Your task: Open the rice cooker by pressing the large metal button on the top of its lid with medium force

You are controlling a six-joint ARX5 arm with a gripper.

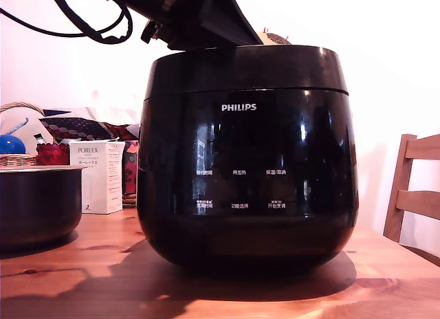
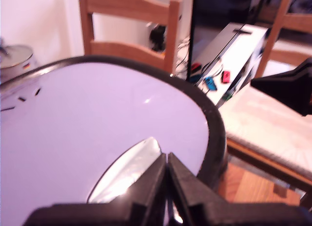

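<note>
The large glossy black rounded rice cooker [image 1: 247, 154] stood on the wooden tabletop [image 1: 206, 291], its round black-rimmed pale lid [image 1: 247, 68] down. The clenched, empty hand [image 2: 166, 160] hovered at the lid's oval metal button [image 2: 127, 170]; pressing apparently remained.

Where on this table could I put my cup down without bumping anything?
Bare wood lies in front of the rice cooker, and between it and the dark pot. Behind the pot it's crowded: white box, red tin, basket.
</note>
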